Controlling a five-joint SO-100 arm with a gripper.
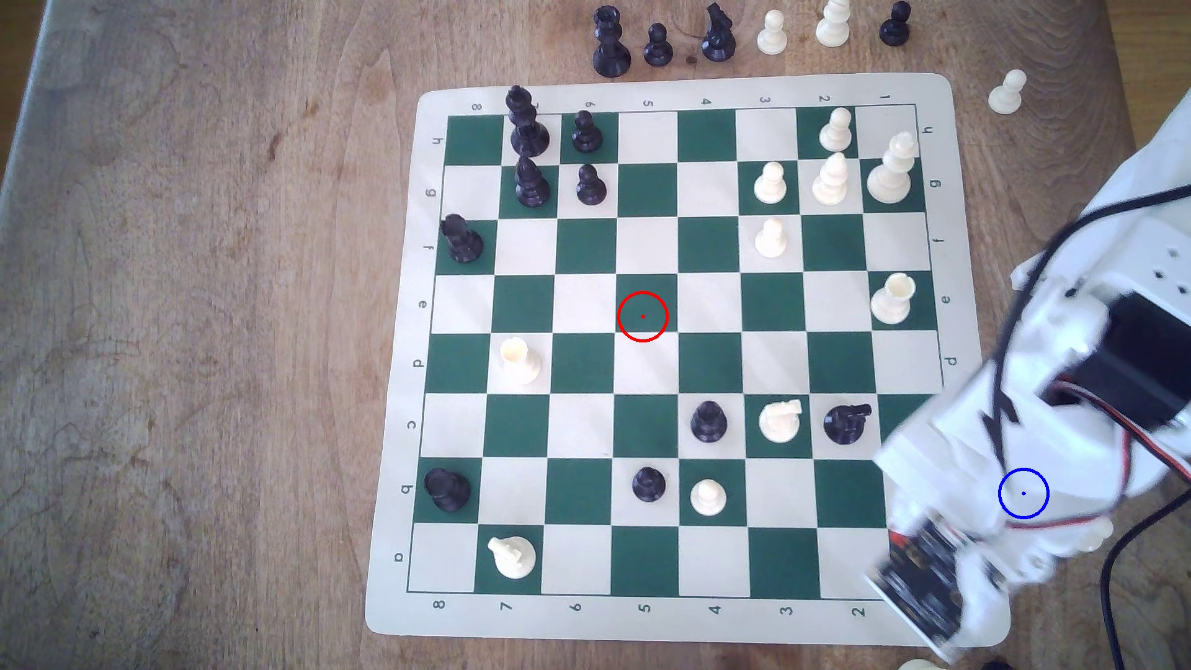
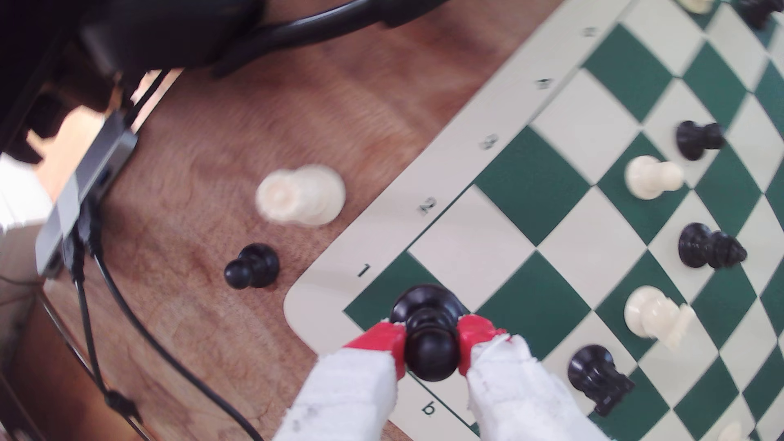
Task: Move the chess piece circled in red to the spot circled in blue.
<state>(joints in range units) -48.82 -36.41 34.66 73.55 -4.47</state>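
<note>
Wooden bench [image 1: 193,322] carries one green-and-cream chess mat [image 1: 683,618], its red-ringed square bare. Transport step: the jaws [image 2: 430,339] are clamped on the black pawn [image 2: 432,339] above the mat's corner. Next, likely carry it to the blue ring [image 1: 1023,493], beside one white piece [image 2: 301,194] and one black pawn [image 2: 251,266].

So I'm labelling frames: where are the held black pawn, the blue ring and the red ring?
black pawn [image 2: 432,354]: wrist view, on its round head between the hand's red tips.
blue ring [image 1: 1023,493]: exterior view, centre dot.
red ring [image 1: 642,316]: exterior view, centre dot.
</note>
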